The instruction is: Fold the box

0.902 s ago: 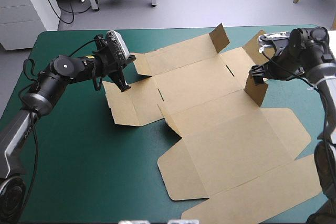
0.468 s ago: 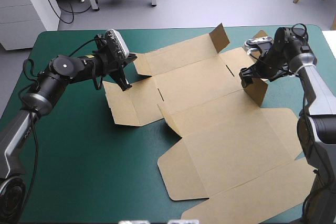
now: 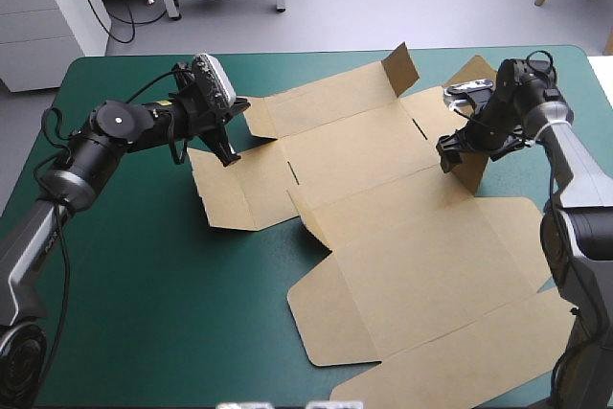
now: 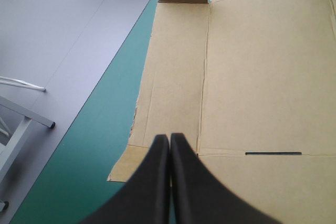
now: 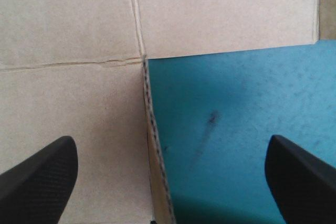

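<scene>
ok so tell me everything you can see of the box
The box is a cut sheet of brown board, creased and slotted, lying mostly flat on the teal-green cover. Three flaps stand raised: one at the far edge, one on the right, a low one near the middle. The shut left gripper points at its left panel; the open right gripper straddles the right flap, fingers clear of it.
</scene>
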Action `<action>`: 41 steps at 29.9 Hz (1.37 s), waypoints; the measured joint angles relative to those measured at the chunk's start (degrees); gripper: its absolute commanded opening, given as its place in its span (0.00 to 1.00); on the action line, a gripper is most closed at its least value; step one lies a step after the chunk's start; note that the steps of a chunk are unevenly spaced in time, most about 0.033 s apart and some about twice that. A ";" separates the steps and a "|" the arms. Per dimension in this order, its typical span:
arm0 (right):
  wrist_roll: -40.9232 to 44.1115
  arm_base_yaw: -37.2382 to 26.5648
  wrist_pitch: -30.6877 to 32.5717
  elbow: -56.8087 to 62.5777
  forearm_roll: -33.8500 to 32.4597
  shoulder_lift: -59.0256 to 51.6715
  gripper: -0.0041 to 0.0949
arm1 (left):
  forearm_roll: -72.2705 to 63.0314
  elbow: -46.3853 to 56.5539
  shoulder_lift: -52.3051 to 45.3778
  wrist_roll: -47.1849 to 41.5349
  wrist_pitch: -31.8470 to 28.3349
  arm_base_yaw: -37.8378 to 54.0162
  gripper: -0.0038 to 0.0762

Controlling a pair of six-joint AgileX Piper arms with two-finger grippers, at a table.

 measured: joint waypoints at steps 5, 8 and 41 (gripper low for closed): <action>0.00 0.00 0.00 0.00 0.40 0.00 0.54 | 0.00 0.00 0.00 0.00 0.00 0.00 0.04; 0.00 0.00 0.00 0.00 0.39 0.00 0.12 | 0.00 0.00 0.00 0.00 0.00 0.00 0.04; -57.05 15.95 -2.47 -8.46 5.45 0.17 0.02 | 0.00 -0.04 0.00 0.00 -0.16 0.00 0.04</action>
